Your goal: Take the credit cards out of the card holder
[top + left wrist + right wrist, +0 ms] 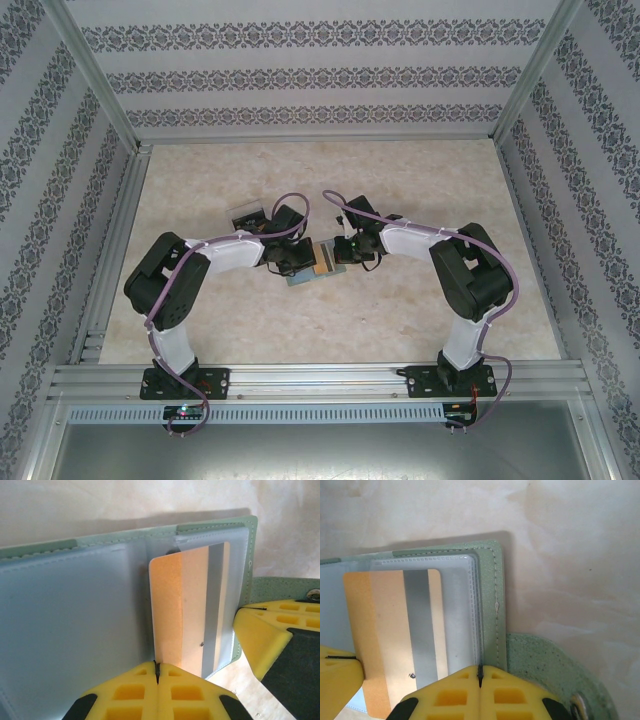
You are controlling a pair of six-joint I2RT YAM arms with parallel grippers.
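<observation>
One card holder [493,595] lies open on the tabletop [420,190] at the centre of the top view, between the two wrists. One tan credit card [385,630] with a grey stripe sticks partly out of a clear sleeve [457,615] on the holder's pale blue-grey lining. No second card can be made out. The holder's one closing tab [540,670], with a metal snap [577,702], lies flat on the tabletop past the holder's stitched edge.

In the top view each arm rises from its base at the bottom of the frame, bends at a raised elbow and reaches inward. The two forearms meet nose to nose over the holder.

The left pincer [157,672] is clenched. In its own view the yellow pads meet at the lower centre, right at the card's exposed edge, and seem to pinch the card.

The right pincer [480,675] is also clenched, its pads meeting on the holder's green border beside the sleeves. In the left wrist view it sits at the lower right, against that same edge.

One transparent tray [246,214] with dark contents stands just above and left of the left wrist, apart from the holder. The wrists hide much of the holder from above.
</observation>
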